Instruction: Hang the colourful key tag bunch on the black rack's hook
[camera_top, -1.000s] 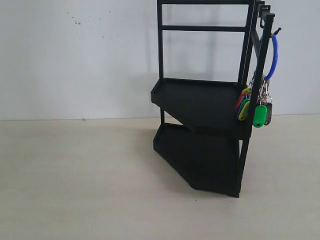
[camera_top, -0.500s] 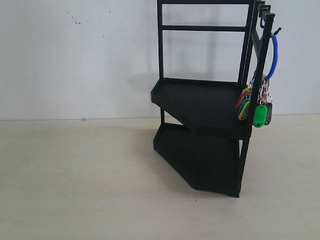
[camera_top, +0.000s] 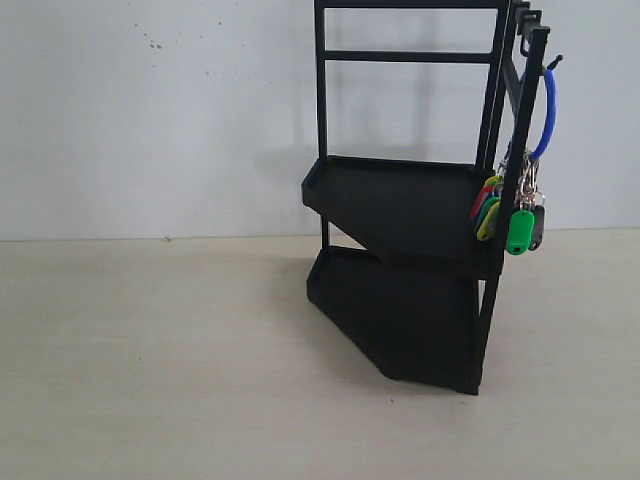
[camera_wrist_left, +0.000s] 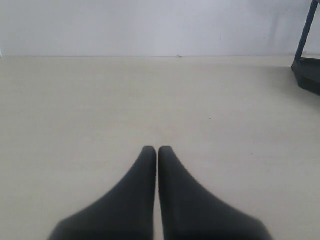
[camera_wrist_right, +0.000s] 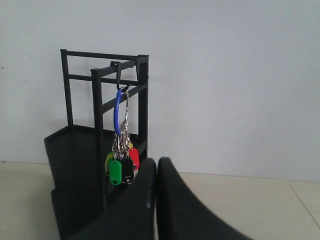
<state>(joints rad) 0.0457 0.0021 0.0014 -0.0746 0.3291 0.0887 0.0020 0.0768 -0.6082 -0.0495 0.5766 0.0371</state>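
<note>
The colourful key tag bunch hangs by its blue loop from the hook at the top right of the black rack. The right wrist view shows the same bunch dangling from the hook on the rack. My right gripper is shut on nothing, a short way off from the tags. The left gripper is shut and empty above bare table, far from the rack's foot. Neither gripper appears in the exterior view.
The rack stands on a pale beige table against a white wall. The table's surface stretches to the left of the rack.
</note>
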